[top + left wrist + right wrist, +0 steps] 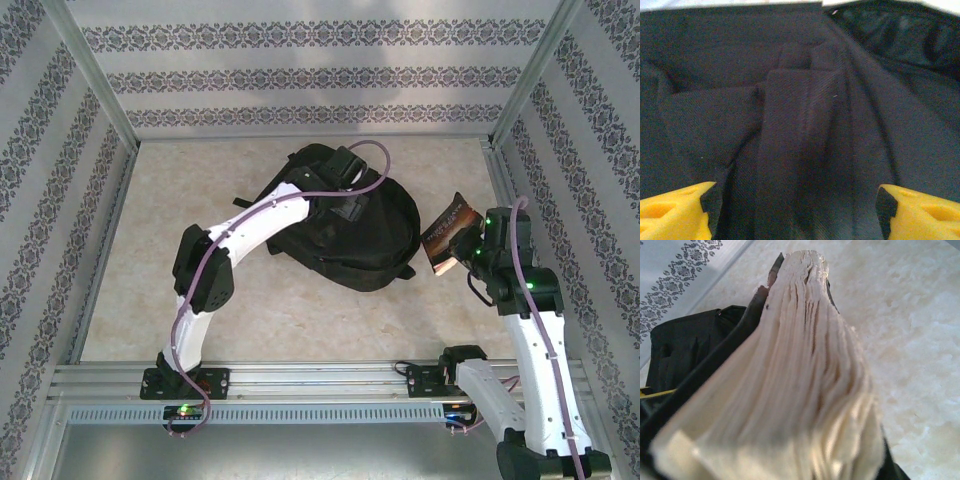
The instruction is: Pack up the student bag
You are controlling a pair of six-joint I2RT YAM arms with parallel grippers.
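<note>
Top external: book beside student bag, in right pincer.

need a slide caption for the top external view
The left gripper reaches over the black student bag while the right gripper holds a book beside it.

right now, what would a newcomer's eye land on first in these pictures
The large black soft fabric backpack sprawled in the middle of the beige table, with the left arm's jaws open close over its folds. Next, the thick dark-covered paperback book with cream pages, clamped in the right arm's jaws and held right of the bag.
</note>
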